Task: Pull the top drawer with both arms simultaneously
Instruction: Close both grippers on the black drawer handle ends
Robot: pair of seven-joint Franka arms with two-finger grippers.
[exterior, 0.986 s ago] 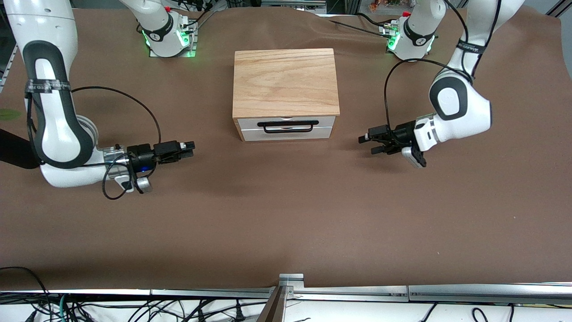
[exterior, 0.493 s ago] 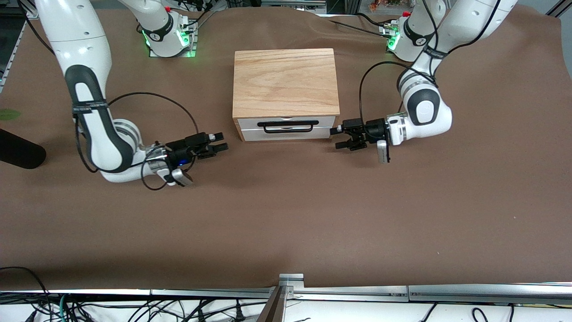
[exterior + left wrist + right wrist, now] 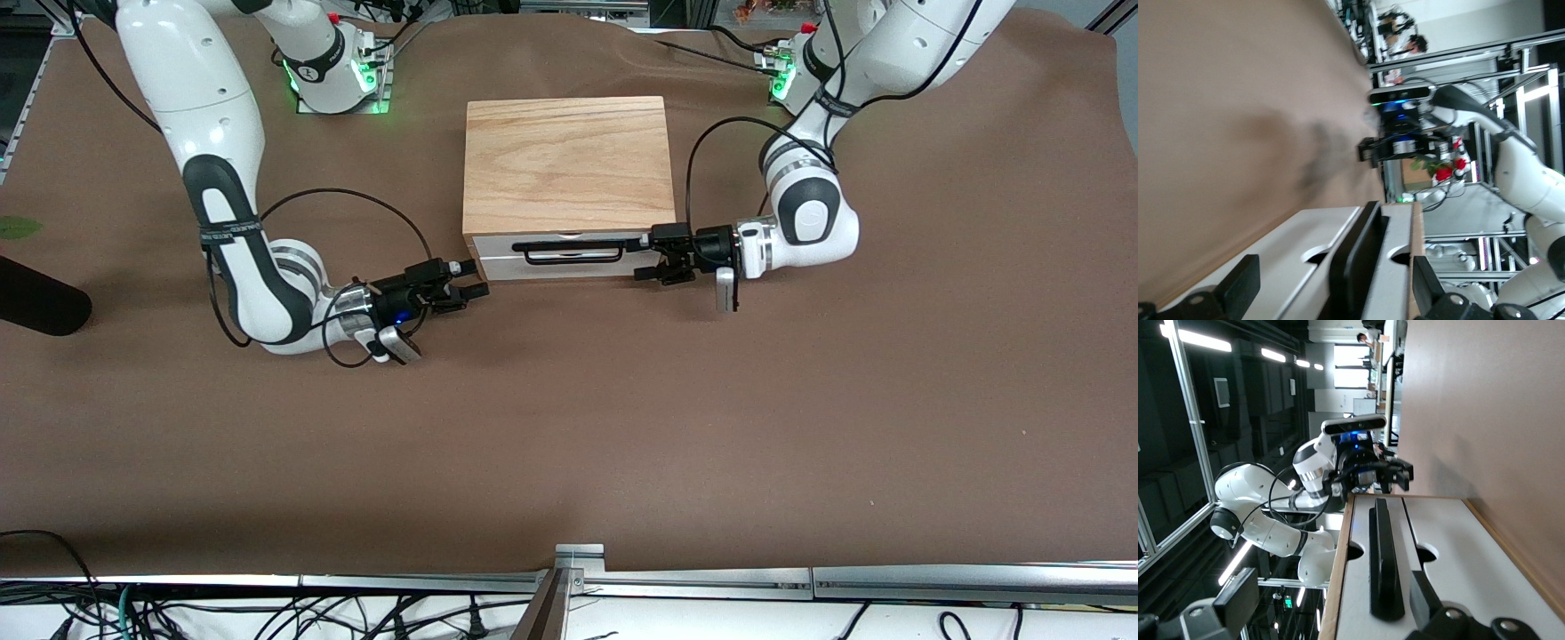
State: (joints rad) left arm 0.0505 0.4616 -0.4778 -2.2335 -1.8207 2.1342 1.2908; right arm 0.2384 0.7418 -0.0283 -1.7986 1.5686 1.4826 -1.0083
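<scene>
The top drawer [image 3: 498,244] is the upper white panel of the light-wood box [image 3: 566,160], pushed in flush, with a long black wire handle [image 3: 573,252] across its front. My left gripper [image 3: 642,258] hovers open in front of the panel, at the handle's end toward the left arm, touching nothing. My right gripper [image 3: 471,277] is open beside the box's front corner toward the right arm's end. In the left wrist view the handle [image 3: 1361,260] runs between the open fingers [image 3: 1241,287] of the left gripper [image 3: 1333,273]. The right wrist view shows the handle [image 3: 1381,560] ahead of the right gripper [image 3: 1331,593].
A plain white panel [image 3: 569,267] sits below the top drawer. Brown cloth [image 3: 569,427] covers the table. A metal rail [image 3: 578,569] and loose cables run along the edge nearest the front camera. A dark object [image 3: 36,307] lies at the right arm's end.
Both arms swung inward from the table's ends to the front of the box. Both grippers stayed open. The drawer has not moved.
</scene>
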